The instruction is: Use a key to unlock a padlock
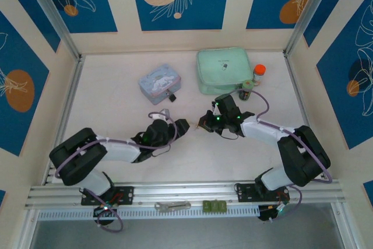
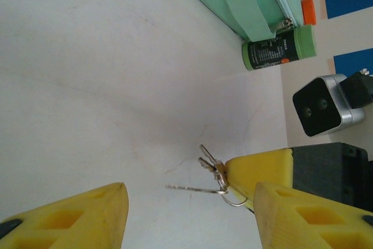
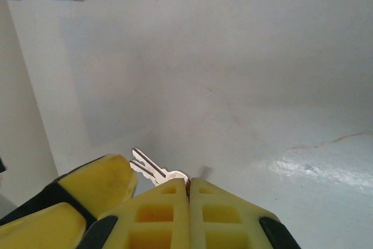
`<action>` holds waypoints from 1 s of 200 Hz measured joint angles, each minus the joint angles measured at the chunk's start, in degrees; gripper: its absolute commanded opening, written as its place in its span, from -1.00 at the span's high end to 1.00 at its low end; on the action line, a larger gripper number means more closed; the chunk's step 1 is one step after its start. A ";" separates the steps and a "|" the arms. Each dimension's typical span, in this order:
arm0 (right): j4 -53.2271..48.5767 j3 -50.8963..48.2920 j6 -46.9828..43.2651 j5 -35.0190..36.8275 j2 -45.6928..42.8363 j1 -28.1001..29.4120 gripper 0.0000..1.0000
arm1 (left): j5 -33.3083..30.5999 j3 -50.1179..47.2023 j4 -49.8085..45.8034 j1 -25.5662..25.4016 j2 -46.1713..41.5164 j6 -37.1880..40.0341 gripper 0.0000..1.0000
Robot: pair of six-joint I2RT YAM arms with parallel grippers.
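Note:
The key (image 3: 152,169) is a small silver one on a ring with others, and my right gripper (image 3: 188,182) is shut on its head above the white table. In the left wrist view the key bunch (image 2: 211,166) sticks out of the right gripper's yellow fingers (image 2: 259,170), with one blade (image 2: 189,189) pointing sideways. My left gripper (image 2: 189,217) stands open just short of that blade, a finger on each side. From above, the left gripper (image 1: 179,125) and right gripper (image 1: 204,122) nearly meet mid-table. The dark padlock (image 1: 171,95) hangs on the front of the pale blue tin (image 1: 159,83).
A mint green pouch (image 1: 224,69) lies at the back right, with a green bottle (image 1: 247,90) and an orange-capped bottle (image 1: 259,73) beside it. A grey metal tool (image 1: 172,206) and a green block (image 1: 214,206) rest on the front rail.

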 measured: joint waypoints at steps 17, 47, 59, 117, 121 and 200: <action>0.55 -0.13 0.15 -0.02 0.00 0.00 1.00 | 0.02 0.90 1.73 -0.11 1.66 -0.98 -0.17; 1.62 -0.70 0.70 -0.07 0.00 0.00 1.00 | 0.02 2.32 4.31 -0.13 3.67 -2.01 -0.14; 1.81 -0.74 0.90 -0.15 0.00 0.00 1.00 | 0.02 2.64 4.94 -0.13 4.17 -2.36 -0.06; 2.97 -1.14 1.11 -0.92 0.00 0.00 1.00 | -0.17 3.82 5.88 -0.13 5.60 -2.64 0.28; 3.02 -1.14 1.14 -0.92 0.00 0.00 1.00 | -0.11 3.89 5.90 -0.13 5.77 -2.62 0.30; 3.80 -1.31 1.53 -0.96 -0.31 0.00 1.00 | 0.09 3.98 6.91 -0.13 6.67 -2.80 0.67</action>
